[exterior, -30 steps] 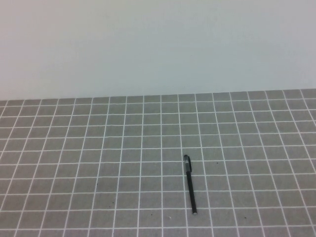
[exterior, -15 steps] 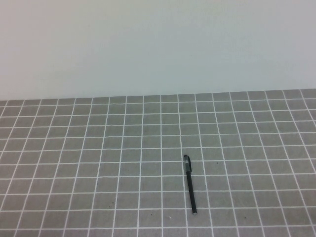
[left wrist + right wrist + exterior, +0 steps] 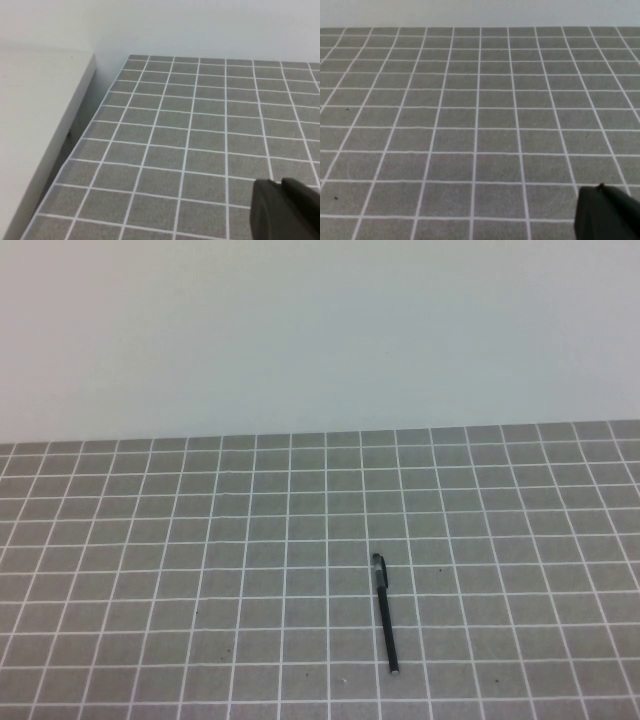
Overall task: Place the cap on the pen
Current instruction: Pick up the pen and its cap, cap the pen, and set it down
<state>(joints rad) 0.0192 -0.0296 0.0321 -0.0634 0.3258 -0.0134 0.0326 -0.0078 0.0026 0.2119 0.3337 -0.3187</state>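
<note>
pen: black pen (image 3: 386, 615), lying flat on the desk (image 3: 150, 570), a bit right of the desk's middle and closer to its near edge than to its far one
pen ends: the thicker end with what looks like a clip points at the desk's far edge, the thin end with a pale tip points at the near edge; honestly can't say if a cap is on
writing: any print on the pen is too small to read
desk top: grey with a white grid
left hand (image 3: 282, 210): just a dark chunk over the desk's grid in its own wrist view, cut off by the frame, can't tell how wide it is
right hand (image 3: 607, 215): same deal, a dark corner above the desk, can't tell its state either
wall (image 3: 320, 330): plain and pale, behind the desk's far edge
white ledge (image 3: 35, 115): beside the desk's side edge, with a dark gap between
</note>
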